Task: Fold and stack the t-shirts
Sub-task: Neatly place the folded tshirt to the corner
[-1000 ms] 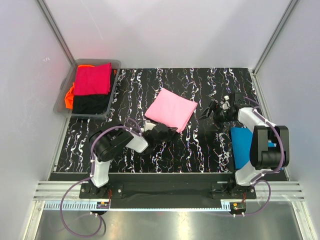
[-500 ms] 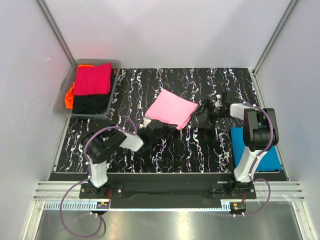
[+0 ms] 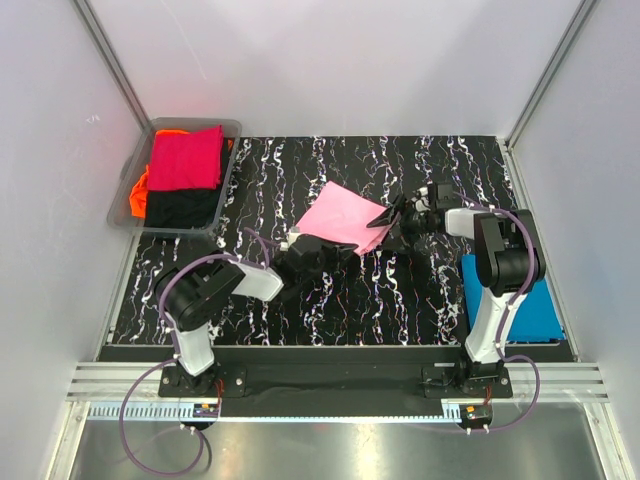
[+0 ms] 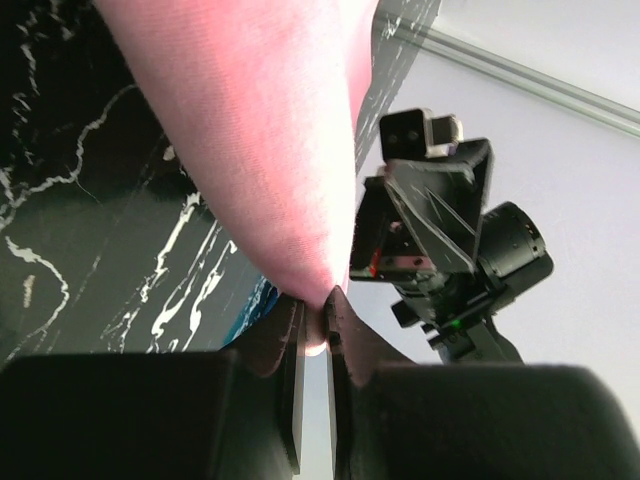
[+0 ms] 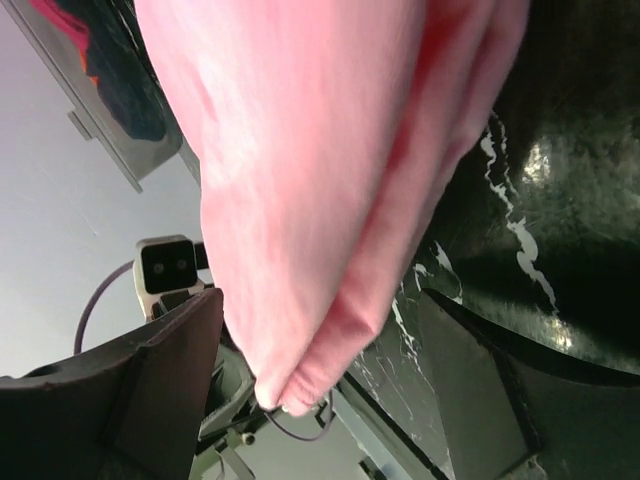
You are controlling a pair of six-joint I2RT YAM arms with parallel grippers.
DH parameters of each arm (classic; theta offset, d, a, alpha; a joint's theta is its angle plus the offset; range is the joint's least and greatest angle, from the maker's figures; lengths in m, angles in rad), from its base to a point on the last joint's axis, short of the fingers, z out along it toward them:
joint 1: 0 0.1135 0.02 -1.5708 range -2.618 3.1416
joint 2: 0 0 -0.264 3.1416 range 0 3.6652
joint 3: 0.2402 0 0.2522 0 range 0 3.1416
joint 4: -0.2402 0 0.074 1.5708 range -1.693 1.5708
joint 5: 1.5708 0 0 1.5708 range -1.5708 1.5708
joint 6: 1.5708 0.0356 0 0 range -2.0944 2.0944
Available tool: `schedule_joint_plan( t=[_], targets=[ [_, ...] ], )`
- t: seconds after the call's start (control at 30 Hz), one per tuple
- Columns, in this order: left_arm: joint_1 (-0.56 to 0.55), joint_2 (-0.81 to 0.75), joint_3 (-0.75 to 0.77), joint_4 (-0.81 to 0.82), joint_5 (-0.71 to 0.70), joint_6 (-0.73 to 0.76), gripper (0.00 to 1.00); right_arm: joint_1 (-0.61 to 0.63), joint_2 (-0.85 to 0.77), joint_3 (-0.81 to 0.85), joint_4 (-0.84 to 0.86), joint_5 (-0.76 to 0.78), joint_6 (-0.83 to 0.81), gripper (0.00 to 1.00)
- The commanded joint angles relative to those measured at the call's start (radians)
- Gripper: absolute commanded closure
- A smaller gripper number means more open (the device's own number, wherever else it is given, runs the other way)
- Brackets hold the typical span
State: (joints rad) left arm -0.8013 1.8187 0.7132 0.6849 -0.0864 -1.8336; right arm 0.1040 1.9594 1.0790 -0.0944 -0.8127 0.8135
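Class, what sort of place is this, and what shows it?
Probably a robot lab cell: left arm and right arm bolted at a black marbled table, white walls around it, a bin of shirts.

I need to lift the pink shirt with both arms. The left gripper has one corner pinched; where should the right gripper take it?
Take the pink shirt at its right-hand corner, coming in level from the right. The folded layers bunch into a thick edge there, next to the corner the left gripper pinches, and the open right gripper has its fingers either side of it.
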Motion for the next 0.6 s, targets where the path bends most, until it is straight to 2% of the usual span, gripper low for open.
schedule_joint_plan(
  t=[0.0, 0.2, 0.57],
  targets=[
    [0.002, -0.055, 0.014, 0.085, 0.028, -0.003, 0.91, 0.022, 0.022, -0.043, 0.135, 0.026, 0.107, 0.16],
    [0.002, -0.064, 0.002, 0.082, 0.050, -0.001, 0.91, 0.031, 0.027, -0.119, 0.337, 0.099, 0.274, 0.18],
    [0.011, -0.085, -0.060, 0.114, 0.059, -0.029, 0.89, 0.031, 0.019, -0.111, 0.341, 0.243, 0.292, 0.27]
  ],
)
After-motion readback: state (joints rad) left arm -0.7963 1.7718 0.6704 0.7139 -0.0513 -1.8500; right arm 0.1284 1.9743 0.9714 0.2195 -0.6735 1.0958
